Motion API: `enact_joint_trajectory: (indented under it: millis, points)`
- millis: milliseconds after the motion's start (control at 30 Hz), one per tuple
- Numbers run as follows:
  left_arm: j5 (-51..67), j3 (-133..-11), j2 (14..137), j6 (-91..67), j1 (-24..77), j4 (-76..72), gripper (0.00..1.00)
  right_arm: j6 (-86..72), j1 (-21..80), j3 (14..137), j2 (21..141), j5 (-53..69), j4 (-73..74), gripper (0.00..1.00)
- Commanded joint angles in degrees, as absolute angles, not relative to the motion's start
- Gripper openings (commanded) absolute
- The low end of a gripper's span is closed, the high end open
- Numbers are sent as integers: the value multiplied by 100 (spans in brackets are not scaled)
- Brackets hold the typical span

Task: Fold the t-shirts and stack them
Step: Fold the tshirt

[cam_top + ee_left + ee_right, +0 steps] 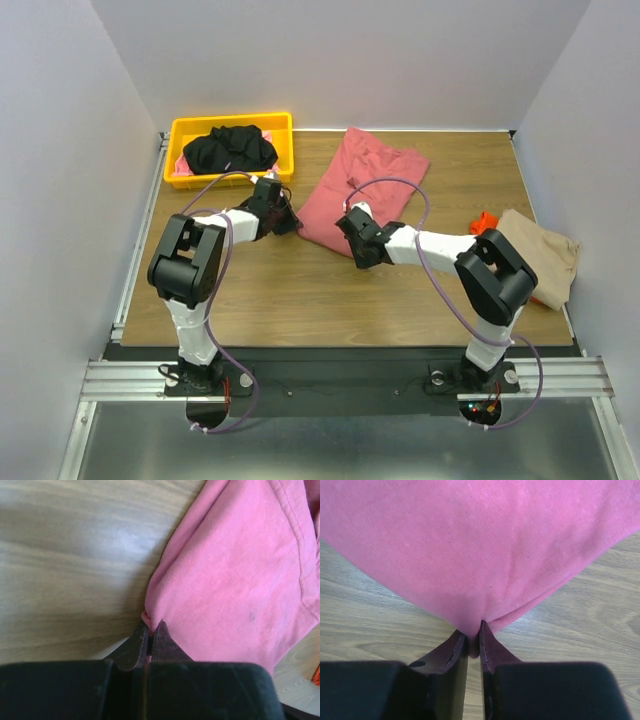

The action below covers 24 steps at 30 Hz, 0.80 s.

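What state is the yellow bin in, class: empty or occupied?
Occupied: a bunched black t-shirt lies inside the yellow bin, with pink cloth showing at its left side.

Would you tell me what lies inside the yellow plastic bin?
A crumpled black cloth t-shirt fills the yellow bin; pink fabric peeks beneath. Anything lower is covered.

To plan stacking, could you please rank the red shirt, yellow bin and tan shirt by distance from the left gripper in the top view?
1. red shirt, held by left gripper
2. yellow bin, back left
3. tan shirt, far right
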State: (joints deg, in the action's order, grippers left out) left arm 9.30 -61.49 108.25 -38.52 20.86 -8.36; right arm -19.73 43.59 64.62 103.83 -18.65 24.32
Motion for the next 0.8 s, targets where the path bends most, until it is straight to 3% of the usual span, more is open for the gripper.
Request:
enact_joint_trajectory:
  millis: [0,33,67,267,400,567,767]
  points:
    - [827,-5434,10179,-3814,2101,-870,0,-2162,4543,6056,10073,-1416,2417,10]
    - [800,-5023,9821,-3867,2101,-922,0,-2180,4622,5995,10011,-1302,2417,2]
    - [791,-4801,9635,-3928,2101,-984,0,-2223,4814,5855,9845,-1214,2417,0]
    - [660,-3148,7939,-4622,2293,-712,0,-2495,5801,5529,9414,-519,2513,0]
    - [160,-2550,6577,-5009,2505,420,0,-2777,6424,5467,8992,-360,2636,0]
    - [-263,-2820,5030,-5098,2601,826,0,-3006,6451,5686,8359,-1176,3040,0]
    - [-431,-3980,5580,-4755,2663,756,0,-2971,6285,6134,7937,-1941,3454,0]
